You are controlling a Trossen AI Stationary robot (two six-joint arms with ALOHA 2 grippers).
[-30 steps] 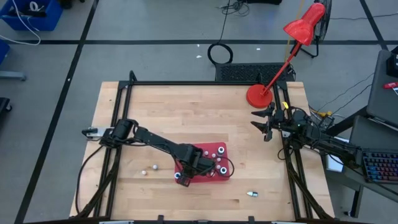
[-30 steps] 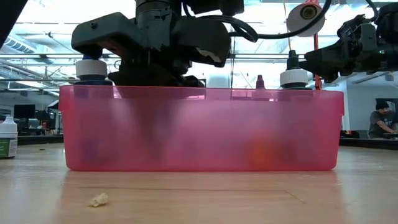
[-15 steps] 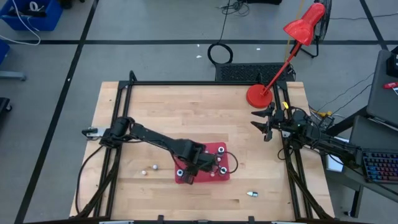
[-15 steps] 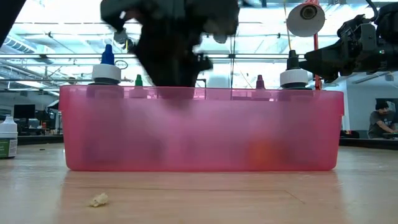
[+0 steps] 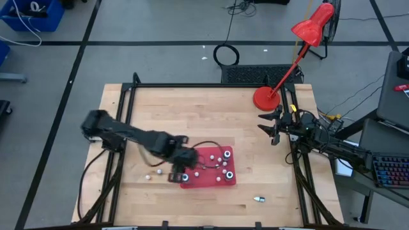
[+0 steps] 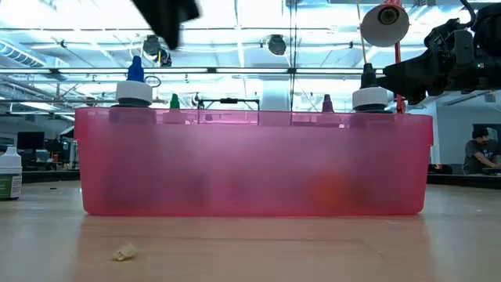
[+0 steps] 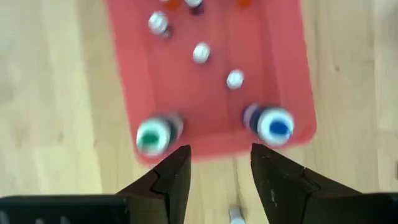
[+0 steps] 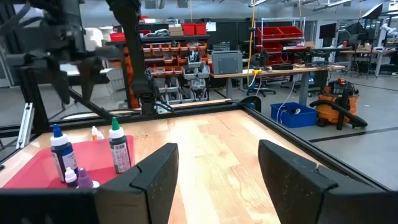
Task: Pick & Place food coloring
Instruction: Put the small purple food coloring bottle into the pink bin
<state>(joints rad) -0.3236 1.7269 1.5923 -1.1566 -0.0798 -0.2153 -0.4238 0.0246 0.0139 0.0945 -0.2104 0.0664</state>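
The food coloring bottles stand upright in a red tray [image 5: 208,167]. The left wrist view shows a green-topped bottle [image 7: 152,135] and a blue-topped bottle [image 7: 273,124] at the tray's left end, with smaller white caps [image 7: 201,53] farther in. In the low view the blue top [image 6: 135,78], a green tip [image 6: 174,100] and a purple tip [image 6: 326,102] rise above the tray wall. My left gripper [image 5: 174,174] [image 7: 221,149] is open above the tray's left edge and holds nothing. My right gripper [image 5: 271,124] [image 8: 217,148] waits open at the table's right edge.
A small bottle [image 5: 259,199] lies on the table near the front edge, right of the tray. Two small bits [image 5: 153,174] sit left of the tray. A red lamp base [image 5: 265,98] stands at the far right. A white bottle [image 6: 9,172] stands far left in the low view.
My left gripper has risen out of the tray and drawn back toward the table's left edge. The blue-topped bottle now stands free at the tray's near left corner. The right arm has kept still.
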